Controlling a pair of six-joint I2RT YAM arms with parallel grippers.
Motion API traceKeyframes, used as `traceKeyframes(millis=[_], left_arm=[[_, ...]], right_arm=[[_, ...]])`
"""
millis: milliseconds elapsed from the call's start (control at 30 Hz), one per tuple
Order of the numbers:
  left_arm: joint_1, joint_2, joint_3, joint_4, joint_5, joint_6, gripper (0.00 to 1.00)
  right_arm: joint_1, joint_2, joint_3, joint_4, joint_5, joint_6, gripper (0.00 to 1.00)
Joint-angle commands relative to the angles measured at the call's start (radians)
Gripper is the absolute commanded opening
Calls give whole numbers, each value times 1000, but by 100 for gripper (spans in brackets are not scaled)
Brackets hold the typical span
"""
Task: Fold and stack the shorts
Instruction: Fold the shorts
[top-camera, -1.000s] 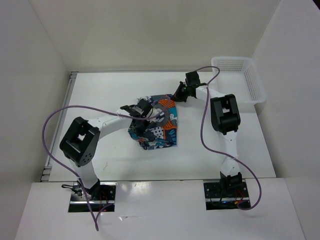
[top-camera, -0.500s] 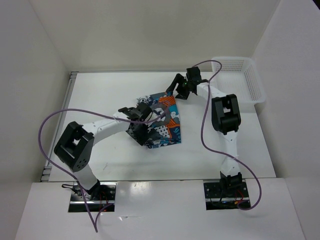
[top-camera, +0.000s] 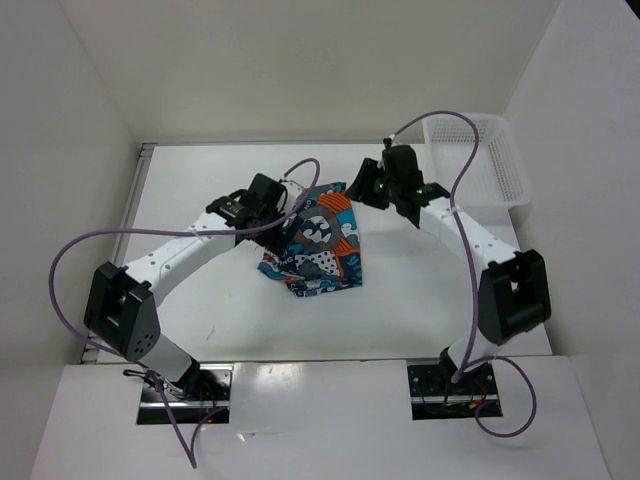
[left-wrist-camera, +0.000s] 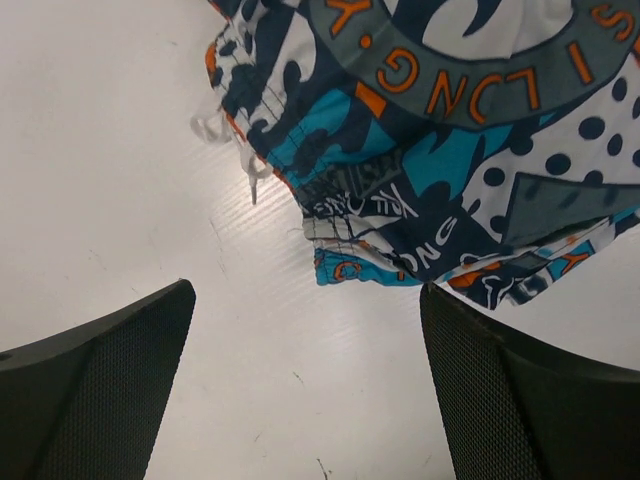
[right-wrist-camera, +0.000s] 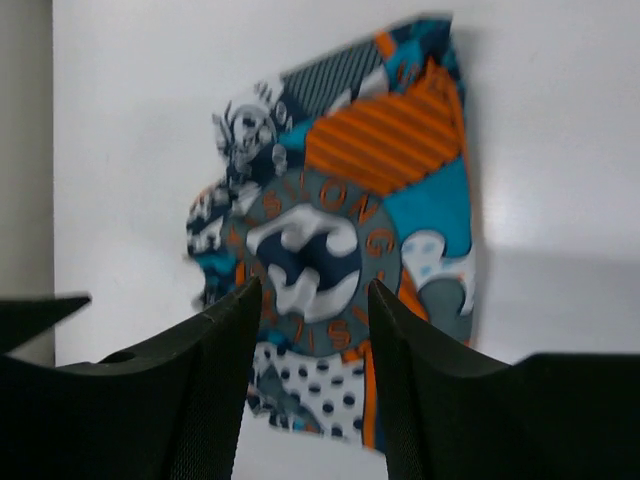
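The shorts (top-camera: 320, 245), printed in teal, orange, white and grey, lie folded in a compact, roughly square shape at the middle of the table. My left gripper (top-camera: 281, 213) hovers over their left edge, and in the left wrist view it (left-wrist-camera: 305, 385) stands wide open over bare table, with the shorts (left-wrist-camera: 430, 130) just beyond the fingertips. My right gripper (top-camera: 359, 189) hangs above the shorts' far right corner. In the right wrist view its jaws (right-wrist-camera: 312, 300) are apart with nothing between them, and the shorts (right-wrist-camera: 345, 240) lie flat below.
A white mesh basket (top-camera: 497, 170) stands at the back right corner of the table. White walls close in the table on the left, back and right. Purple cables loop from both arms.
Both grippers opened and let go of the shorts, then drew up and away. The shorts now lie folded flat. The right arm's elbow swung out to the right.
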Motion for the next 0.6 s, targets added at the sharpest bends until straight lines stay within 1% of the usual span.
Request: traceKeyframes(millis=[0, 33, 67, 100, 133, 200, 233, 267, 333, 367, 400, 433, 467, 533, 567], left_arm=[[3, -21, -24, 30, -30, 3, 100], [3, -34, -35, 42, -30, 3, 100], [26, -58, -49, 53, -39, 3, 100], [39, -72, -58, 53, -48, 3, 100], [55, -89, -58, 62, -66, 3, 100], [132, -162, -96, 73, -88, 3, 100], [166, -193, -108, 86, -97, 3, 100], [242, -256, -119, 99, -112, 3, 100], [322, -334, -148, 99, -125, 3, 100], [403, -356, -161, 108, -125, 3, 100], [446, -376, -173, 108, -125, 3, 100], [491, -414, -202, 108, -93, 3, 100], [566, -431, -217, 108, -70, 3, 100], [626, -471, -246, 108, -30, 3, 100], [652, -482, -271, 108, 22, 3, 100]], right_arm=[[29, -70, -136, -69, 80, -21, 52], [29, -120, -164, -69, 80, -21, 56], [29, -141, -214, -78, 63, -21, 59], [38, -156, -230, -90, 63, -21, 65], [38, -183, -251, -136, 77, -21, 69], [38, -210, -261, -193, 101, -32, 81], [38, -227, -261, -252, 139, -32, 96], [38, -263, -261, -282, 162, -43, 100], [38, -302, -261, -344, 198, -58, 100], [27, -341, -261, -365, 198, -58, 100], [13, -357, -252, -381, 198, -69, 100], [-29, -374, -251, -398, 174, -83, 100], [-59, -406, -251, -426, 158, -83, 100], [-118, -435, -242, -437, 121, -125, 100], [-172, -467, -242, -451, 95, -139, 100]])
